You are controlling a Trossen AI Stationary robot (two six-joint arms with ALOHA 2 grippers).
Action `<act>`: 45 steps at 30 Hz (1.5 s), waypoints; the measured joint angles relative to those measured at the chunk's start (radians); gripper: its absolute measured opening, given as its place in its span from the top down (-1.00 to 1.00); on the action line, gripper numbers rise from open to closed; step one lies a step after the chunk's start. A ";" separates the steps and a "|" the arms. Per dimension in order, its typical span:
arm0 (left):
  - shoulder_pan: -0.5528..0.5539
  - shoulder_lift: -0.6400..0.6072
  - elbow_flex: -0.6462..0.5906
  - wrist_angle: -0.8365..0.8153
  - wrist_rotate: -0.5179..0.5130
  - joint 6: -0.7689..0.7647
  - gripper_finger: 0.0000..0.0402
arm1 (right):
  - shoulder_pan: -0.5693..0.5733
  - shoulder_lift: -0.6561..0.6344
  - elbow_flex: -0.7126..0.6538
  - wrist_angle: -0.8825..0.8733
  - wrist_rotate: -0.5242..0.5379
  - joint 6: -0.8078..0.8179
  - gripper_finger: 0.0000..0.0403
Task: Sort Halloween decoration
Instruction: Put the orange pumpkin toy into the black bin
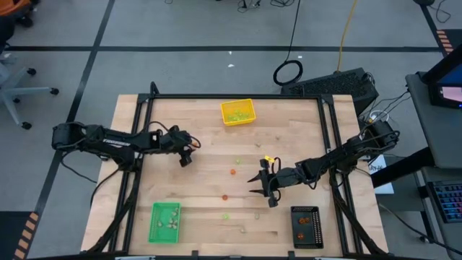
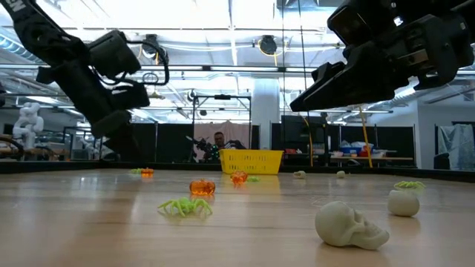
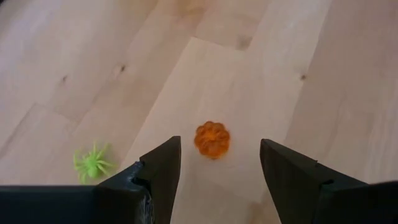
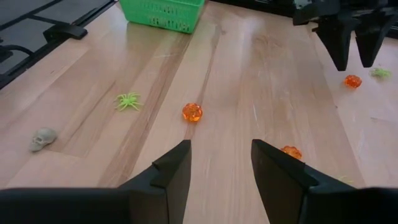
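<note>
Tiny Halloween pieces lie scattered on the wooden table. Toward its middle are an orange pumpkin (image 1: 233, 172), a green piece (image 1: 238, 160), a second orange pumpkin (image 1: 224, 196) and a green spider (image 1: 225, 215). My left gripper (image 1: 185, 158) hangs open above the table to their left. In its wrist view an orange pumpkin (image 3: 212, 139) shows ahead between the fingers, with a green spider (image 3: 92, 162) beside it. My right gripper (image 1: 258, 185) is open too, to the right of the pieces. Its wrist view shows a pumpkin (image 4: 192, 112), a spider (image 4: 127, 100) and a pale skull (image 4: 42, 138).
A yellow tray (image 1: 237, 112) holding green pieces sits at the far edge. A green tray (image 1: 164, 222) is at the near left and a black tray (image 1: 307, 226) at the near right. In the low view a skull (image 2: 349, 225) and a pale ball (image 2: 403, 202) lie near. A black frame borders the table.
</note>
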 joint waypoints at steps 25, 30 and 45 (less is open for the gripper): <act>0.108 0.196 0.003 0.136 0.172 0.081 0.03 | 0.000 0.000 0.000 0.008 0.000 0.030 0.24; 0.107 0.197 0.005 0.109 0.169 0.078 0.23 | 0.000 0.000 0.000 0.008 0.000 0.030 0.24; 0.107 0.171 0.001 0.101 0.184 0.058 0.63 | 0.000 0.030 -0.010 0.005 0.000 0.030 0.24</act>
